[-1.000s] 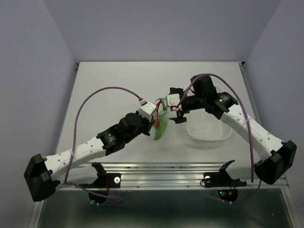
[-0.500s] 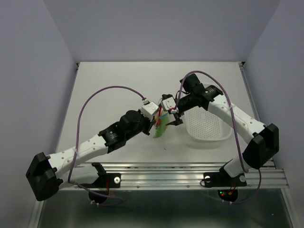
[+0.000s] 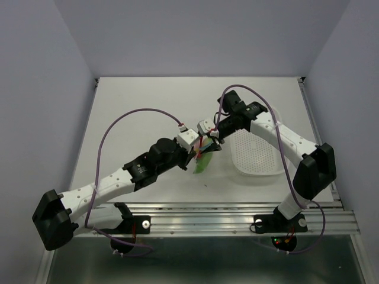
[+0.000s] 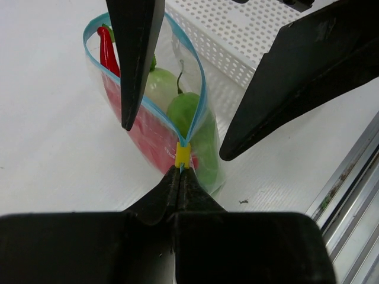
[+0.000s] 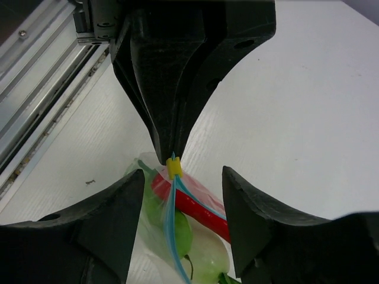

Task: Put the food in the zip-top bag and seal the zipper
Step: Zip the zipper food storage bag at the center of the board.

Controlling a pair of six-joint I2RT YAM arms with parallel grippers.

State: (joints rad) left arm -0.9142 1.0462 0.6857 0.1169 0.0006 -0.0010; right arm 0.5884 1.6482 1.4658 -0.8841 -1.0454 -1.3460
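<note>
The zip-top bag (image 4: 177, 139) hangs upright with its mouth apart. Inside lie the food: a red chili (image 4: 108, 50), a white radish (image 4: 160, 87) and a green pod (image 4: 188, 112). My left gripper (image 4: 179, 171) is shut on the bag's edge just behind the yellow slider (image 4: 183, 155) of the blue zipper (image 4: 200, 97). My right gripper (image 5: 183, 177) is open; its fingers (image 5: 112, 219) straddle the zipper (image 5: 172, 228) near the slider (image 5: 173, 168) without touching it. In the top view both grippers meet at the bag (image 3: 204, 161).
A white perforated basket (image 3: 257, 155) lies on the table just right of the bag, under the right arm. The metal rail (image 3: 237, 212) runs along the table's near edge. Purple cables loop above both arms.
My right gripper has shifted a little left at the bag's mouth, and its jaws have narrowed around the zipper. The left gripper has kept its grip and barely moved.
</note>
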